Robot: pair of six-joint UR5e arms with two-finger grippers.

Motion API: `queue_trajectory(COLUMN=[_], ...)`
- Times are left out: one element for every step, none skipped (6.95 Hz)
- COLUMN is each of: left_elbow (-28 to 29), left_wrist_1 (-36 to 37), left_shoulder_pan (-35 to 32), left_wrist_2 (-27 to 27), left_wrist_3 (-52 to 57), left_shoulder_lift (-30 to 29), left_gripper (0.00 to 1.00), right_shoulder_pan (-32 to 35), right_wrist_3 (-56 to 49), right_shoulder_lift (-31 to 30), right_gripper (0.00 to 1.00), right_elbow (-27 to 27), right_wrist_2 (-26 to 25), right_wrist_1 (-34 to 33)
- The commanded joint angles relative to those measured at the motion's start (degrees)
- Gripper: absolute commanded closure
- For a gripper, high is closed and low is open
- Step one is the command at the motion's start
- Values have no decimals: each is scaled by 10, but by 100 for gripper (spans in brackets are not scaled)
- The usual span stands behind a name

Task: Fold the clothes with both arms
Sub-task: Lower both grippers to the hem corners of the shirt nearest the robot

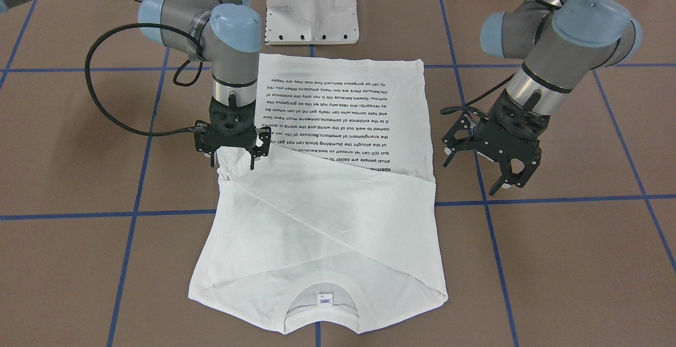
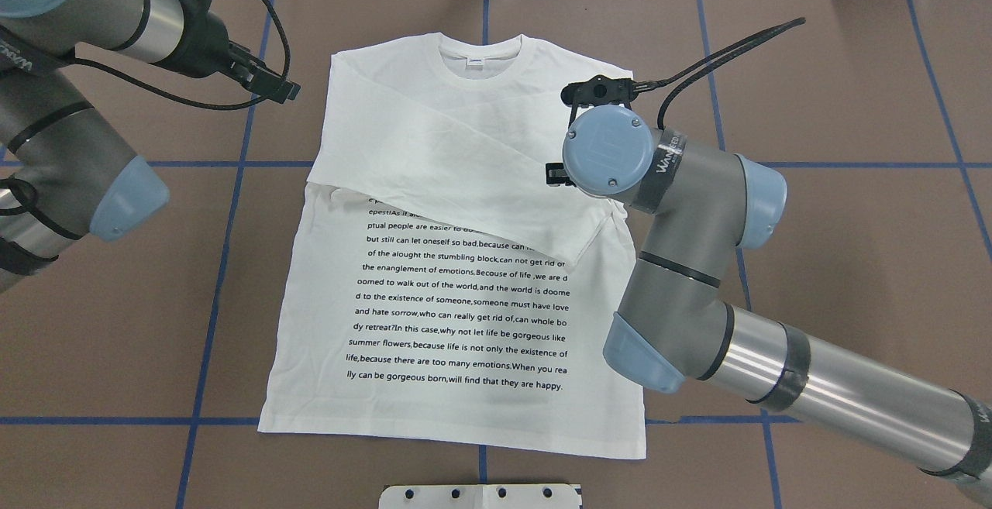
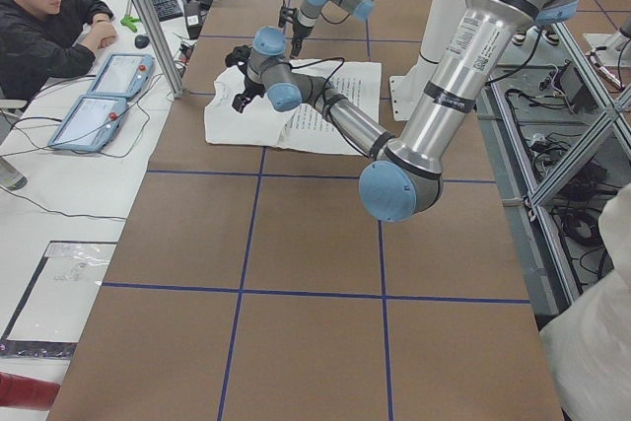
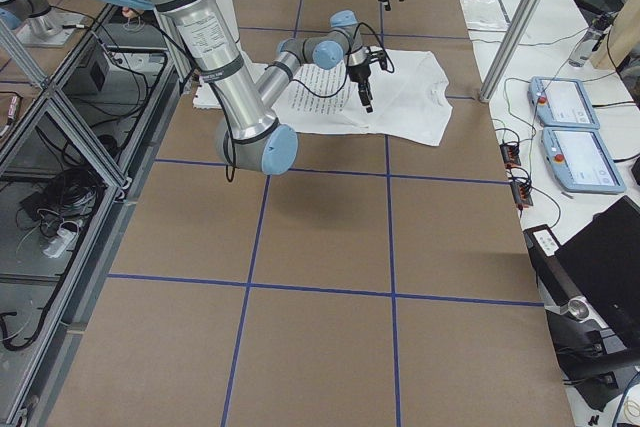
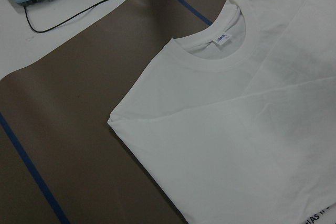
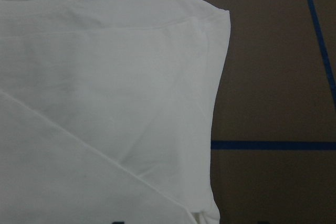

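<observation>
Nearest us, the white long-sleeved T-shirt (image 2: 310, 369) lies flat, its hem (image 2: 453, 435) by the counter's (image 2: 814, 261) robot-side edge, print up. Beyond, both sleeves (image 2: 457, 176) cross the chest, so we judge the sleeve step finished. Our right claw (image 1: 234, 161) stands open over the cuff (image 2: 577, 249). Our left claw (image 1: 472, 175) hangs open beside the shirt. Next, we think, both pinch the hem corners and carry them to the collar (image 2: 487, 60).
</observation>
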Motion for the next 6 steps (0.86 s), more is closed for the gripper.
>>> queue_trajectory(left_elbow=[-65,-126,-171,-208,-228,-231], left_wrist_1=[-23,-27,-28,-28,-28,-27], left_shoulder_pan=[61,106,142,184,242,295], left_wrist_2=[51,96,112,150,198,242], left_wrist_3=[-148,-196,-237,-281,-336,-380], left_shoulder_lift=[64,117,161,198,231,253], left_gripper=[0,0,0,0,0,0], right_shoulder_pan=[-23,-56,-92,-141,-192,-209], right_wrist_3=[51,136,161,210,263,265], right_shoulder_lift=[-106,-136,-164,-198,-228,-234], right_gripper=[0,0,0,0,0,0], right_elbow=[152,188,220,252,282,286], right_wrist_2=[12,2,-25,-64,-109,-120], right_wrist_1=[0,0,0,0,0,0])
